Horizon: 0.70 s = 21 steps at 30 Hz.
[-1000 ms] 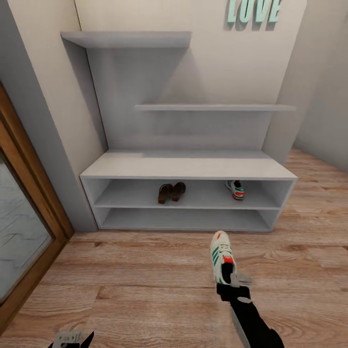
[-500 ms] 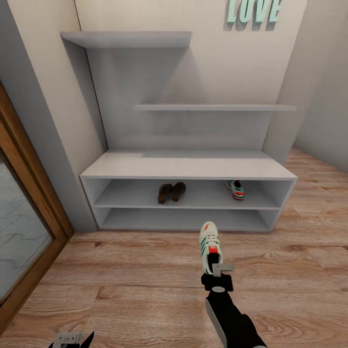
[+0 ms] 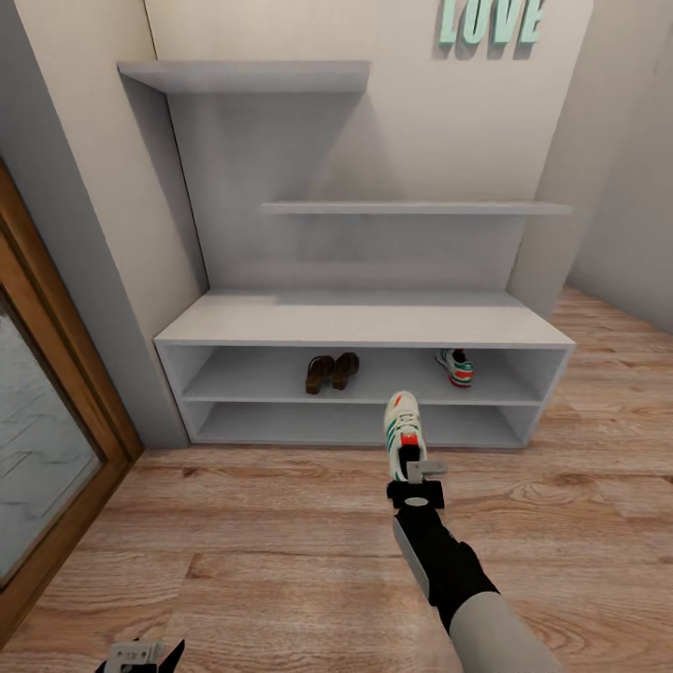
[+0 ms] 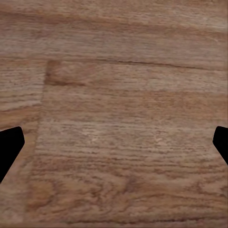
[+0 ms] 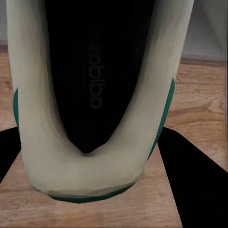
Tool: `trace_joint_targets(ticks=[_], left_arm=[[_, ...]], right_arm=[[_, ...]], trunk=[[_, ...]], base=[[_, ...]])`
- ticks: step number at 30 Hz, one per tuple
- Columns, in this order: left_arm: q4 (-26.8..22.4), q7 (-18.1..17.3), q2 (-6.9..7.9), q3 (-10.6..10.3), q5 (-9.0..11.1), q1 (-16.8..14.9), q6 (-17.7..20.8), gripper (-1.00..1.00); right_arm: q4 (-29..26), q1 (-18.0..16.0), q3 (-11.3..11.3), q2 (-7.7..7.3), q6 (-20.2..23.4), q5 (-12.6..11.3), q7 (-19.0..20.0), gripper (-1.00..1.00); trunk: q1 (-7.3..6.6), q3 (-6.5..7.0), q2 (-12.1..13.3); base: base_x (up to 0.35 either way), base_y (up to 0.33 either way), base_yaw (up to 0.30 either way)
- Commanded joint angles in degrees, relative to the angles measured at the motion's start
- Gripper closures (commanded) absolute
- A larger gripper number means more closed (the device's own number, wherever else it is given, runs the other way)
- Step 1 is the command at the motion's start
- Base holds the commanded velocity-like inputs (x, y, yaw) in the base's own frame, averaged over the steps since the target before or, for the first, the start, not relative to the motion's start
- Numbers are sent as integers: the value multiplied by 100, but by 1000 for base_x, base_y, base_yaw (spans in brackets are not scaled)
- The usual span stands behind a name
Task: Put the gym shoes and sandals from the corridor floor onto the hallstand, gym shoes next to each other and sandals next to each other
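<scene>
One off-white gym shoe (image 3: 404, 432) with green stripes hangs just above the corridor floor (image 3: 280, 523), toe toward the hallstand (image 3: 365, 322). My right gripper (image 3: 412, 470) is shut on its heel. In the right wrist view the shoe's heel (image 5: 90, 95) sits between the dark fingers (image 5: 192, 178). The other gym shoe (image 3: 455, 366) stands at the right of the upper compartment. The two brown sandals (image 3: 332, 372) lie side by side in that same compartment, left of centre. My left gripper (image 3: 140, 654) stays low at the near left, open over bare planks (image 4: 118, 118).
A wood-framed glass door (image 3: 47, 439) lines the left side. A grey wall closes in on the rack at its left end, with a teal "LOVE" sign (image 3: 491, 21) above. Two staggered upper shelves (image 3: 411, 207) stand over the bench top. The lower compartment (image 3: 360, 425) holds nothing.
My right arm has carried the gym shoe forward toward the rack and a little to the left. The left gripper and the shoes on the rack have stayed put.
</scene>
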Motion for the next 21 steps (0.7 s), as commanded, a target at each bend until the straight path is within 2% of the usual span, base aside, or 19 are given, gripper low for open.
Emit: trace_joint_targets(ticks=[1, 5, 16, 21], left_arm=[[5, -57, -3, 39, 7, -3, 0, -100], [13, -65, -13, 33, -19, -3, -13, -100], [9, -66, -30, 32, -24, -4, -6, -100], [6, -66, -31, 39, -24, -4, -5, -100]], right_arm=[[-2, -29, 9, 0, 49, 2, -26, 100], [-26, -160, 2, 0, 63, 8, -85, 100], [14, -166, -81, 0, 60, 18, -99, 100], [9, -166, -121, 0, 58, 18, -99, 100]], trunk=[[-1, -5, -2], [-1, -5, -2], [-1, -5, -2], [-1, -5, -2]], base=[[0, 0, 0], [0, 0, 0], [1, 0, 0], [128, -59, 0]])
